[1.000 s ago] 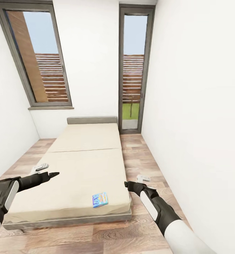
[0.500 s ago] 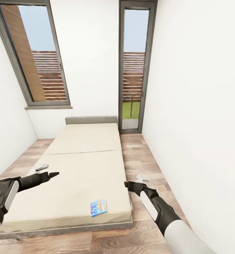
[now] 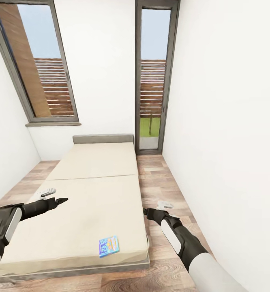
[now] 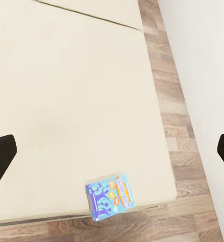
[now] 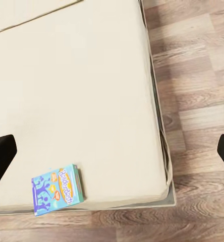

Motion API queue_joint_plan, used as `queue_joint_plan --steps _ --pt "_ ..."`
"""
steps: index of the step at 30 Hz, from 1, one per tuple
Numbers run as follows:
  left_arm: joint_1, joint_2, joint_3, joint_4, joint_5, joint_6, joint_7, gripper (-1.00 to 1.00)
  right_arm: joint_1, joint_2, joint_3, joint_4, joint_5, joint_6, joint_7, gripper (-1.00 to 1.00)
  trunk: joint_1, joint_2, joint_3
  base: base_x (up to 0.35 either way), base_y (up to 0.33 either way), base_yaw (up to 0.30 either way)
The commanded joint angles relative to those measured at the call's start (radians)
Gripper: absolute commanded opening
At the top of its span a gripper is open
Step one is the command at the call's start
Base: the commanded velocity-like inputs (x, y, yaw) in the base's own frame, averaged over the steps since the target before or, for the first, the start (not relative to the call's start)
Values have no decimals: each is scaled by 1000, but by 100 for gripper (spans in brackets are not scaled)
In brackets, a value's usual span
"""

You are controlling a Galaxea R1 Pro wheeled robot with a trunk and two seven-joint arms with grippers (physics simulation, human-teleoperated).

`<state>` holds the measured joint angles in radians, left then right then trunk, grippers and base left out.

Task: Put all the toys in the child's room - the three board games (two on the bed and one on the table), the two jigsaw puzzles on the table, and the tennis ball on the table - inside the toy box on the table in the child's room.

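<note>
Head view: bed (image 3: 90, 190) fills the centre and lower left of the frame, plain beige mattress with a seam across the middle, dark-grey frame, grey headboard (image 3: 103, 139) against the far white wall. One blue board game (image 3: 109, 246) with cartoon print lies flat on the mattress, lower centre of frame, close to the foot edge and nearer the bed's right side. No second game box can be made out on the bed from here.

Left gripper (image 3: 50, 194) sits at left-centre of the frame over the bed's left edge, dark forearm coming in from the lower left. Right gripper (image 3: 161, 207) sits right of centre over the wood-plank floor (image 3: 163, 182), just beside the bed's right side. Both empty, well apart from the game box.

Left wrist view: blue board game (image 4: 108, 196) low centre, near the mattress corner, floor beside it; a dark fingertip (image 4: 1, 160) shows at each side edge of the frame, so jaws wide apart, nothing between. Right wrist view: same box (image 5: 57, 188) at lower left, near the foot edge; fingertips (image 5: 1, 159) again at both side edges, jaws wide, nothing held.

Background: large window (image 3: 35, 69) upper left, tall narrow glass door (image 3: 152, 77) upper centre, white wall (image 3: 228, 121) on the right.
</note>
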<state>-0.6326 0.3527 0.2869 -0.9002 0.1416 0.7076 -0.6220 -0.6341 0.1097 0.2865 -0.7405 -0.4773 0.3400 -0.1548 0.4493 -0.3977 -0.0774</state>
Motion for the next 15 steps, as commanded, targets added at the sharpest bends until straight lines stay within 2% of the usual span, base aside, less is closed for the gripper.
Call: queue_joint_plan --steps 1,15 --pt "-1 0 1 0 5 7 -1 100 -1 -1 4 -2 -10 3 -10 100 1 -2 -2 29 -13 0" --pt "-1 0 2 0 4 7 -1 100 -1 1 6 -3 -9 2 -9 100 1 -2 -2 4 -2 0"
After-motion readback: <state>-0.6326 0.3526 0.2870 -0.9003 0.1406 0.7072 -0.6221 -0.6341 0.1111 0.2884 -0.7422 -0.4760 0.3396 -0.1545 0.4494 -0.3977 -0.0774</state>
